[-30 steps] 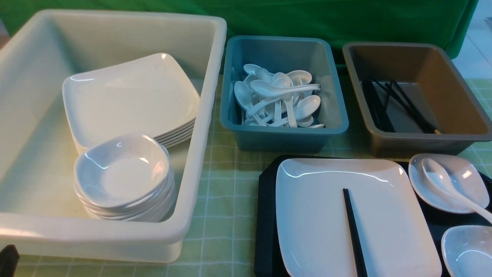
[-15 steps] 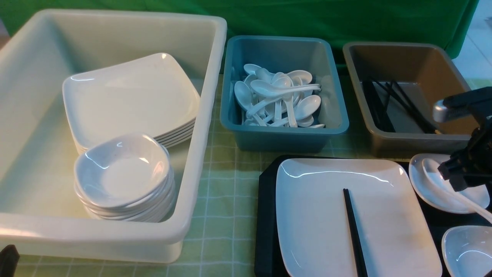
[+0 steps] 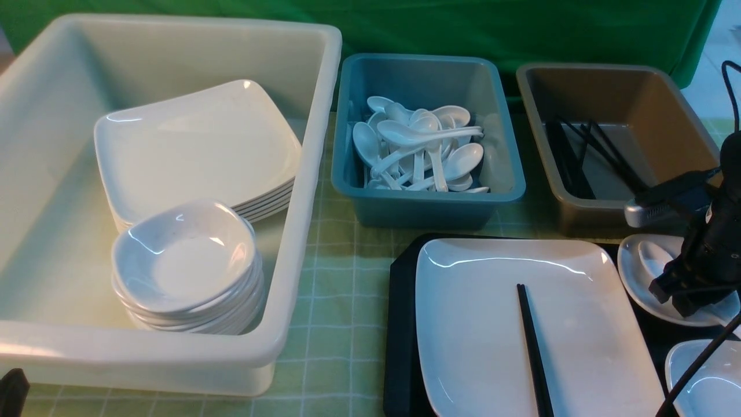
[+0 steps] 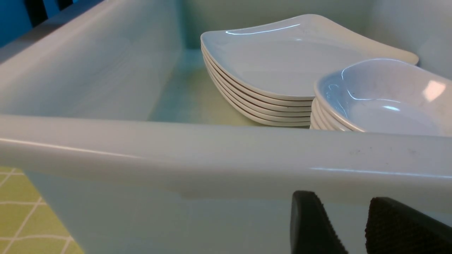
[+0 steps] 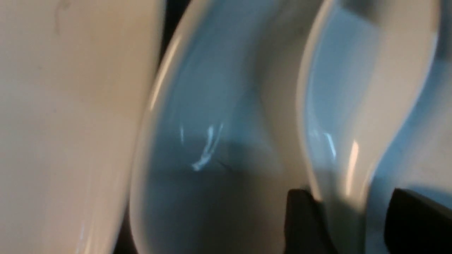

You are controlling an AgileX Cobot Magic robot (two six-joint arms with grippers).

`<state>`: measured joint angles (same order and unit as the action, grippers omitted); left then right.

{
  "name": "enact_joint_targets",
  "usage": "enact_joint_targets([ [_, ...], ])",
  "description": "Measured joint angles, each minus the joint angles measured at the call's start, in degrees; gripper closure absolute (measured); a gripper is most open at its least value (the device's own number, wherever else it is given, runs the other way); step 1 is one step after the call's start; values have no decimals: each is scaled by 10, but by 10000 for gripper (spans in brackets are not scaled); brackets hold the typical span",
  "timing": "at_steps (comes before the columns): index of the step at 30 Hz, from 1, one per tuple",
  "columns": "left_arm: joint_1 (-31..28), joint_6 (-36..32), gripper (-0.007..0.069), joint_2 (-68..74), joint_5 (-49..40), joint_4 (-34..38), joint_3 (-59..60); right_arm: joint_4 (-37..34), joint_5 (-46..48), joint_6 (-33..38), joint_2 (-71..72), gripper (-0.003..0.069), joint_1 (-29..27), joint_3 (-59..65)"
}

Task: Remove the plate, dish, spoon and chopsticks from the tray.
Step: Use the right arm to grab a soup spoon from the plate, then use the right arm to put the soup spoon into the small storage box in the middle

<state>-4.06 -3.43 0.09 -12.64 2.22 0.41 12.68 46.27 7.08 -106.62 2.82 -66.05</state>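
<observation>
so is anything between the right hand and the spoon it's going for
Nothing visible. The right hand is open and sits low over the spoon, with a finger on each side of its handle. The spoon lies in the small dish on the tray.

Cream tub [image 3: 173, 52], teal tub [image 3: 417, 75] (brown tub [image 3: 602, 92] rightmost)

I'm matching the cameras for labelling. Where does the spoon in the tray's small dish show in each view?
Front view: the spoon lies in the small dish at the right edge, its handle behind the right gripper.
Left wrist view: not in it; it faces the cream tub.
Right wrist view: the spoon fills the right side, between the gripper's fingers.
Shared landmark: the small dish, in the front and right wrist views.
</observation>
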Motion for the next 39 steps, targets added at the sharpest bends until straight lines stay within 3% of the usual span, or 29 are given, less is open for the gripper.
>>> enact_joint_targets([
  [5,0,-1,401,0,0,0,0,1,-6,0,-6,350,0,-1],
  [9,0,-3,401,0,0,0,0,1,-6,0,-7,471,0,-1],
  [18,0,-4,401,0,0,0,0,-16,40,1,30,471,0,-1],
  [23,0,-4,401,0,0,0,0,-101,97,14,111,471,2,-1],
  [29,0,-4,401,0,0,0,0,-247,73,78,171,471,58,-55],
  [35,0,-6,401,0,0,0,0,-267,68,91,97,471,138,-192],
  [39,0,-7,401,0,0,0,0,-269,64,91,-19,471,182,-352],
])
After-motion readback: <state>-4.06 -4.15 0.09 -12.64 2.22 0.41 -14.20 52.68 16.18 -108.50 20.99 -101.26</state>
